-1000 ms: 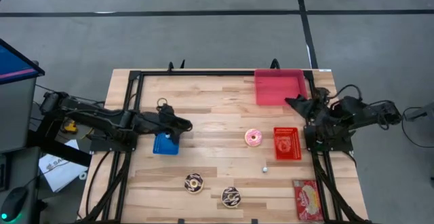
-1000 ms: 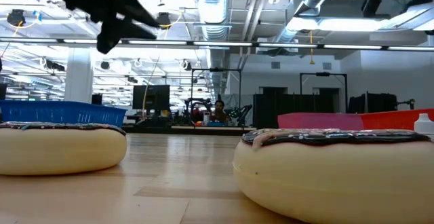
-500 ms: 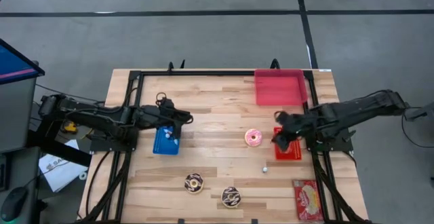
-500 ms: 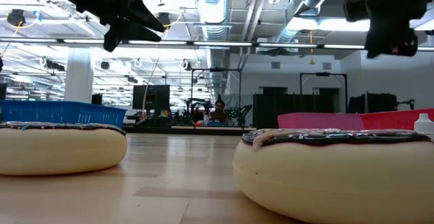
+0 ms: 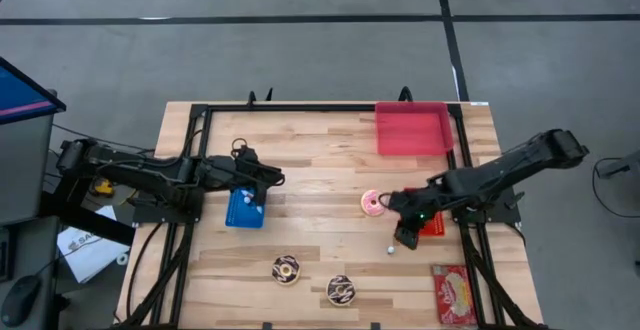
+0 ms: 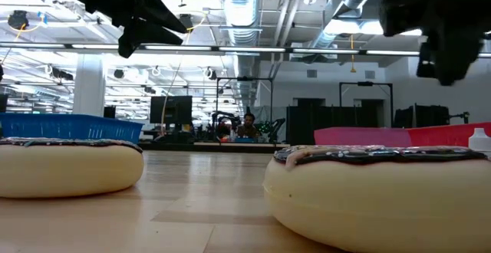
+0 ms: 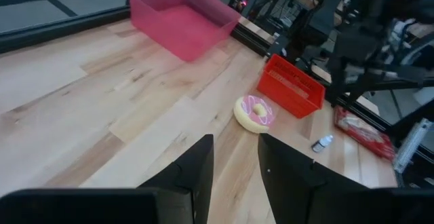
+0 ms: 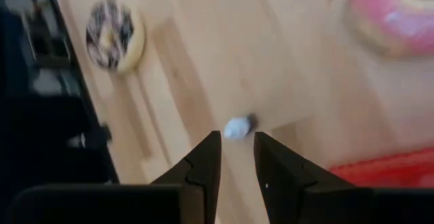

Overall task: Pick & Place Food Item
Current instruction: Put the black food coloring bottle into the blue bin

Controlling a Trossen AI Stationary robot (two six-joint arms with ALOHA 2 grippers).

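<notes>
Right gripper (image 5: 405, 232) hangs above the desk (image 5: 320, 165), fingers a narrow gap apart, nothing between them; a small white bottle (image 8: 237, 127) lies on the wood just past the fingertips. Pink-frosted donut (image 5: 374, 203) sits just beside it, next to the red basket (image 5: 432, 222). Left gripper (image 5: 268, 182) hovers over the blue bin (image 5: 244, 211), fingers slightly apart, empty. Two chocolate donuts (image 5: 287, 267) (image 5: 340, 289) lie near the front edge. Pink bin (image 5: 412, 128) stands at the far right corner.

right gripper (image 8: 236, 157) fingers slightly parted over the wood table (image 8: 285, 68); small white bottle (image 8: 237, 127) just beyond, pink donut (image 8: 393, 13), chocolate donut (image 8: 114, 35) farther.
</notes>
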